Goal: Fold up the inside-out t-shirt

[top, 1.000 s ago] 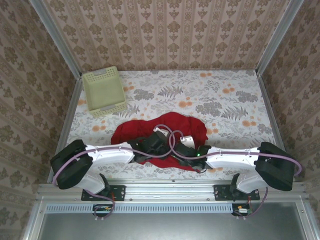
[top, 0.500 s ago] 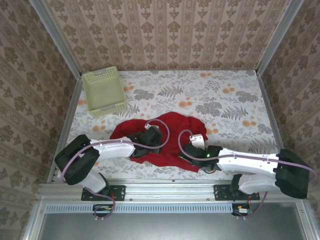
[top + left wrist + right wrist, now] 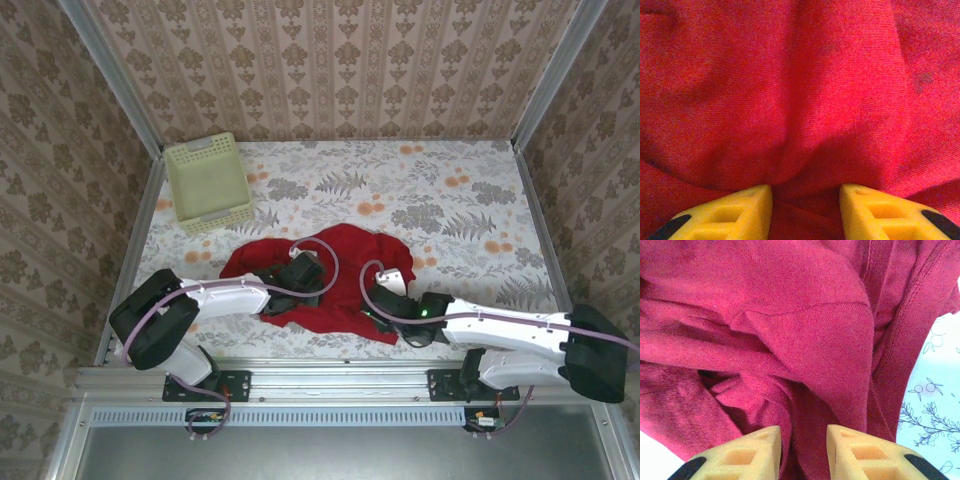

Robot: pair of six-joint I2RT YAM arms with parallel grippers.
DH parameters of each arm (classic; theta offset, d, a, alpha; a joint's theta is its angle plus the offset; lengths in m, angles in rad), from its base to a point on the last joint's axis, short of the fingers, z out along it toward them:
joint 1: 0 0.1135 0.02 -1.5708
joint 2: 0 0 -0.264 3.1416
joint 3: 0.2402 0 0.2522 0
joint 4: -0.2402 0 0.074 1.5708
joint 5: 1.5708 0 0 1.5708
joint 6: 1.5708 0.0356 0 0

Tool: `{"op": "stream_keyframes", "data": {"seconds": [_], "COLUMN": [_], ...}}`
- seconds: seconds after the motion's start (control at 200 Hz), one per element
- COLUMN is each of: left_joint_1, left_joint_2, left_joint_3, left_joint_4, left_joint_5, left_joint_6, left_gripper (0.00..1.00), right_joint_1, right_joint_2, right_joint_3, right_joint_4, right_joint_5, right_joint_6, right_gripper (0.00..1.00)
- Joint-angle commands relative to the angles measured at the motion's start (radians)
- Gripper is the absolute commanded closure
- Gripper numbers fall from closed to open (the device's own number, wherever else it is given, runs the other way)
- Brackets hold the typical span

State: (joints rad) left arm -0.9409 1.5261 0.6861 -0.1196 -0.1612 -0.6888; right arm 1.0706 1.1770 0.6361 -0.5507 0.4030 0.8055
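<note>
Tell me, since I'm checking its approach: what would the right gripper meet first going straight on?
The red t-shirt: a bunched fold lies directly ahead of the right gripper, apparently reaching between its jaws, though depth is unclear.

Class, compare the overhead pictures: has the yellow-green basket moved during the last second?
No. The basket sits at the same spot in the far-left corner of the table, beside the left rail.

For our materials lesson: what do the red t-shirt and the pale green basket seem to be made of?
Red t-shirt: soft knit cloth, possibly cotton, matte; fine weave lines and wrinkles show. Basket: likely moulded plastic, smooth; rigid perforated walls.
</note>
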Motion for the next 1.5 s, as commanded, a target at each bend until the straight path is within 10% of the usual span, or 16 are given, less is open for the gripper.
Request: {"op": "stream_keyframes", "data": {"seconds": [0.0,0.39,1.09,1.495], "left_joint_1": [0.006,0.008,0.152,0.142], "left_joint_2": [0.009,0.03,0.159,-0.094], "left_joint_3": [-0.005,0.009,0.164,0.137], "left_joint_4": [-0.046,-0.101,-0.157,-0.092], "left_joint_5": [-0.007,-0.057,-0.04,-0.023], "left_joint_6": [-0.02,-0.046,0.013,0.154], "left_gripper": [0.59,0.59,0.57,0.52], "right_joint_1": [0.002,0.003,-0.064,-0.173], "right_joint_2": [0.066,0.078,-0.343,-0.057], "right_joint_3": [0.049,0.074,0.093,0.254], "right_joint_4": [-0.008,-0.041,-0.292,0.01], "right_joint_5": [-0.003,0.02,0.094,-0.181], "right_joint_6": [-0.017,-0.021,-0.055,-0.201], "right_gripper": [0.69,1.0,1.0,1.0]}}
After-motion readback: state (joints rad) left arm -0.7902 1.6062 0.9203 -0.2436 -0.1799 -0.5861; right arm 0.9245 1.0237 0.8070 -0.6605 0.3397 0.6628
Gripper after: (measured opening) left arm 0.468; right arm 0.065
